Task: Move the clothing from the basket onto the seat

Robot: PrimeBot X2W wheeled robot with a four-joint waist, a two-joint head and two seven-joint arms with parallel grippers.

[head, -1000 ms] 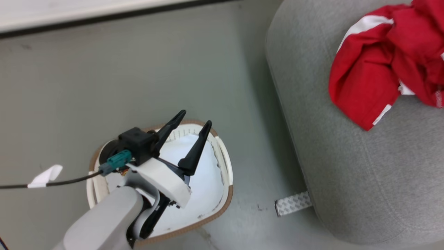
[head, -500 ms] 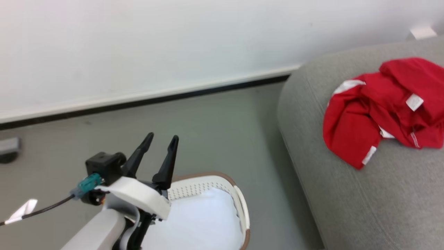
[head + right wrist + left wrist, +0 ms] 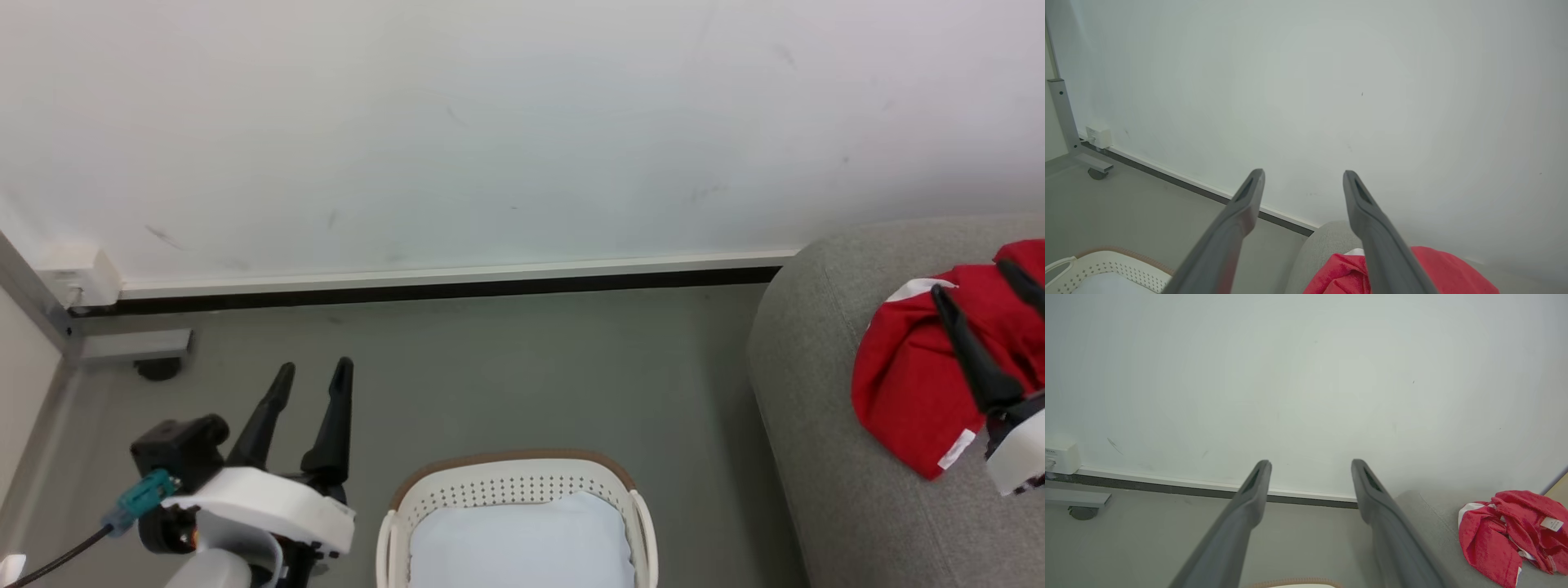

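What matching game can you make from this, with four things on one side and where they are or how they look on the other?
Things
1. red clothes
2. basket
3. white pad
4. left gripper

Where or how
A. standing on the floor
B. open, holding nothing
C. lying on the sofa
D. inside the basket

Pairs: 1-C, 2-A, 3-D, 4-B
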